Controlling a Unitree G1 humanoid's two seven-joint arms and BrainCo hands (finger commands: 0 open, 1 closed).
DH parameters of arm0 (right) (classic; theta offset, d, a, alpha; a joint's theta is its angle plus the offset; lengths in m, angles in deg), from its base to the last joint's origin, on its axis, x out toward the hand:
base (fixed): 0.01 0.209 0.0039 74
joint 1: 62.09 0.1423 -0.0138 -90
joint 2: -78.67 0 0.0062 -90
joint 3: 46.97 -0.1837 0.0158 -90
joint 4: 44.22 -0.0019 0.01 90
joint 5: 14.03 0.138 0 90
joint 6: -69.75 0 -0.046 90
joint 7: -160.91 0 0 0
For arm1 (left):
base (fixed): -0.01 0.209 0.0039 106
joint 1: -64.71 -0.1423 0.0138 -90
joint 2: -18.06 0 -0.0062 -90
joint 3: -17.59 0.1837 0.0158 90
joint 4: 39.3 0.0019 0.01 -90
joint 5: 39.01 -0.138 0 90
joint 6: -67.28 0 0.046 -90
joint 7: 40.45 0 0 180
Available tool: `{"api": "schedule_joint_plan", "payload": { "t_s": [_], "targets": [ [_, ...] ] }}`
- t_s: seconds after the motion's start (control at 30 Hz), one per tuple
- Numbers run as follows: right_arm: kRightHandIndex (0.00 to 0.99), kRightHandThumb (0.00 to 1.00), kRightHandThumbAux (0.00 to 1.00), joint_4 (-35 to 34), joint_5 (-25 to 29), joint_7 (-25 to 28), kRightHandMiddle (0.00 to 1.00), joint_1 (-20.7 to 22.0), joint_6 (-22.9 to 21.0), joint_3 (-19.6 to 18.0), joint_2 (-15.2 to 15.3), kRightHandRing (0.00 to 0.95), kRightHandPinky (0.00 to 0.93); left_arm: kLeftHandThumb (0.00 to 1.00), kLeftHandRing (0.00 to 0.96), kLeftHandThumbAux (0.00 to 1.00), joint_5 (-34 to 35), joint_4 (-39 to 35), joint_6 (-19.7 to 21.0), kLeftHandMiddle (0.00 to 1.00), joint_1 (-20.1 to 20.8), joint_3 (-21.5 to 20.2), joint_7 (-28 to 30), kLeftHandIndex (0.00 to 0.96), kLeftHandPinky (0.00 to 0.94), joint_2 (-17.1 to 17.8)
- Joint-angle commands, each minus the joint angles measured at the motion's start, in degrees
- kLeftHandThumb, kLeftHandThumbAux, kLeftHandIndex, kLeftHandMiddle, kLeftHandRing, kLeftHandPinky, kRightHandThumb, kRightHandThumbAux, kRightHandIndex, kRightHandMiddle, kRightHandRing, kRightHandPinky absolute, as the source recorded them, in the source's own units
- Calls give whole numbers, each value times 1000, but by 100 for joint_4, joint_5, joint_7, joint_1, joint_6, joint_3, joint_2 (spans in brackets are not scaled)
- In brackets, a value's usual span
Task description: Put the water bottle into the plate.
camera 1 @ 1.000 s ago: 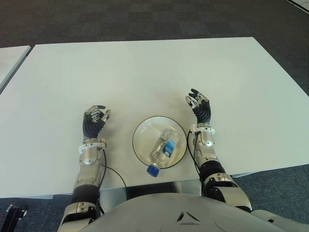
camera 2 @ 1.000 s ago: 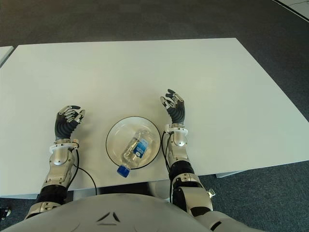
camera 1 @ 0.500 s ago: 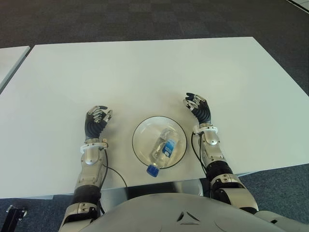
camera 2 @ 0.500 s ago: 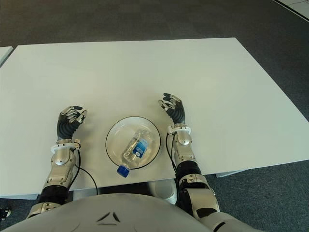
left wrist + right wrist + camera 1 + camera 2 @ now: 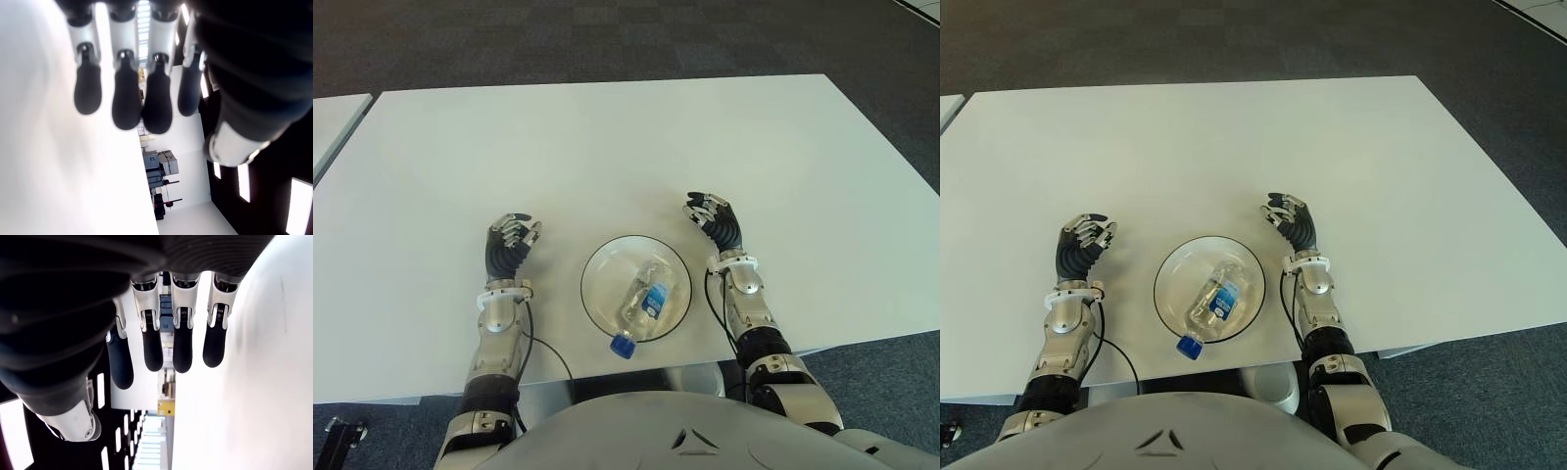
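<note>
You see each robot hand, left [image 5: 507,243] and right [image 5: 716,216], clad in black ribbed covering with silver knuckle segments and black rubber fingertips [image 5: 182,350]. White wrist cuffs join silver forearms; a black cable [image 5: 545,351] trails from the left forearm. The torso shell is grey.

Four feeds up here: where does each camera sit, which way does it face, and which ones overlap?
Left eye: on the head, facing down at the table; shows left hand, right hand, water bottle in the plate.
Right eye: beside it, same scene, slightly offset.
Left wrist: on the left arm, close on its empty fingers.
Right wrist: likewise, its own empty fingers.
</note>
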Motion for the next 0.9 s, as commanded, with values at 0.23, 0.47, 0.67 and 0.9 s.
{"api": "schedule_joint_plan", "payload": {
  "t_s": [0.23,0.47,0.67,0.9],
  "targets": [
    [436,708,727,924,-115,-29,629,203,713,-16,77,631,630,705,696,717,-7,42,-18,706,-64,-3,48,435,667,46],
    [436,708,727,1350,-152,-103,635,325,1028,-34,140,632,639,705,694,717,10,33,9,706,-71,3,72,434,666,71],
    [437,709,726,1641,-172,-152,643,432,1219,-47,165,639,643,705,691,717,10,27,24,704,-77,4,78,434,664,88],
    [438,710,725,1919,-147,-171,648,500,1377,-80,129,643,649,704,698,717,20,56,15,710,-73,13,116,434,679,123]
  ]
}}
